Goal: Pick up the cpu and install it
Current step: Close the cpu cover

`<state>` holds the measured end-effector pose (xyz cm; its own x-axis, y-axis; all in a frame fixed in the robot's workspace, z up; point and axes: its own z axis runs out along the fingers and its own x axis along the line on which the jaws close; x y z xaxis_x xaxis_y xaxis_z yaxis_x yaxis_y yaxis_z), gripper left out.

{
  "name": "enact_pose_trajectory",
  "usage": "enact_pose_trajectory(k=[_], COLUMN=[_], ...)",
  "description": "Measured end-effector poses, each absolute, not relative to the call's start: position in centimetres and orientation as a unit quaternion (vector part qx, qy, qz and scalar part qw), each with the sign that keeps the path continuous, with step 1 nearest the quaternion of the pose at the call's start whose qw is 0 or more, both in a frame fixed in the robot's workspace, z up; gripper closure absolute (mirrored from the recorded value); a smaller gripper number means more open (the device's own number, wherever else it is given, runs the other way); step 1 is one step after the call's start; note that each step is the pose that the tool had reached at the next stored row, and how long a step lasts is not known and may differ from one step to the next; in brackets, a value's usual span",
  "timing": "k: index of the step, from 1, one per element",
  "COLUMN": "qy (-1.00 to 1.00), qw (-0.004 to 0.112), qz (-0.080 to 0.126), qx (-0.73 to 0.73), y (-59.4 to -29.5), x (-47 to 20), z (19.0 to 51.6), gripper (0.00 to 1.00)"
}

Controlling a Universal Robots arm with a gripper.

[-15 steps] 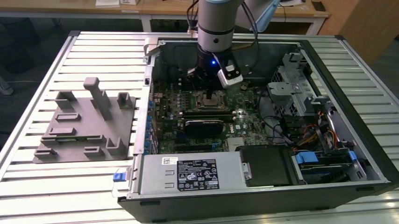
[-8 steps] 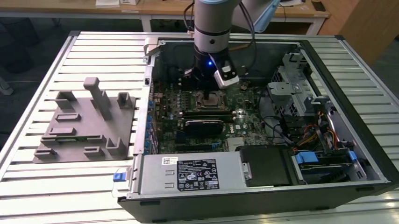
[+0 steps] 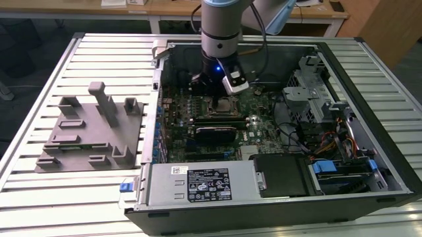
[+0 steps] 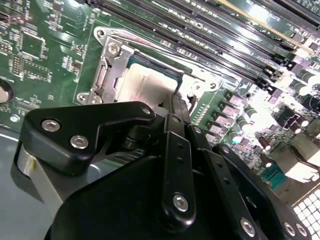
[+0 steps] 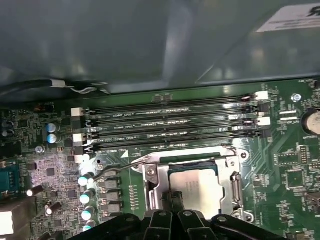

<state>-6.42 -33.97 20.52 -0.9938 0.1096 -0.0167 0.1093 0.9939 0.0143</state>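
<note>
Pale ribbed metal surface (image 3: 99, 49), grooves running from the exterior view's left to the exterior view's right. Bears two things directly. Toward the exterior view's left: a flat grey fixture plate (image 3: 79, 153) studded with upright blocks and posts, lying level, just beside the case. From the middle to the exterior view's right: an open computer case (image 3: 277, 212) on its side, open face up, black wall nearest the camera. Slats showing around both.

Silver-grey arm (image 3: 221, 29), black screw-studded gripper (image 4: 176, 104)

silver-grey cpu (image 5: 200, 184), green motherboard (image 5: 295, 167) — black pincer (image 5: 172, 197)
</note>
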Motion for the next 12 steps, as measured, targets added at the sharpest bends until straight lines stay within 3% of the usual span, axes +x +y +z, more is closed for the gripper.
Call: enact_pose_trajectory(k=[12], qy=[0.998], qw=[0.009], qz=[0.007], qx=[0.055], y=[-33.96], x=[-7.15], z=[20.07], gripper=[0.89])
